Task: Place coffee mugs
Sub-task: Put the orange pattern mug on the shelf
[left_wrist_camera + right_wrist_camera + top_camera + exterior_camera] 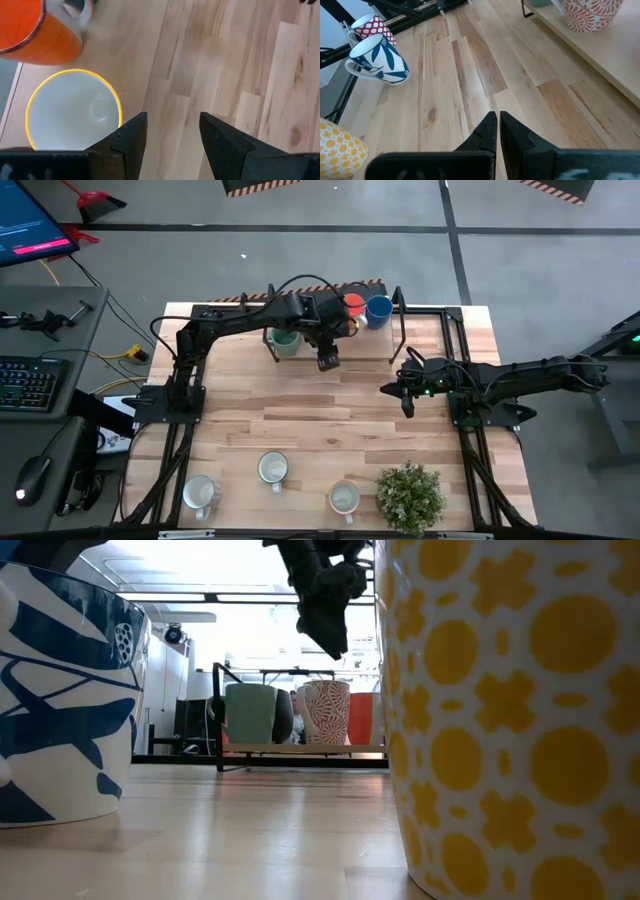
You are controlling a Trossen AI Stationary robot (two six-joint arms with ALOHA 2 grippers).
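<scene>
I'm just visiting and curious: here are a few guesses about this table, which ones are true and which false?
1. The left gripper is open with nothing between its fingers. True.
2. The right gripper is holding a mug. False: it is shut on nothing, over bare table.
3. The potted plant stands on the raised shelf. False: it stands at the table's near edge.
4. An orange mug and a blue mug stand side by side on the shelf. True.
5. The blue-leaf mug lies on its side. False: it stands upright.
</scene>
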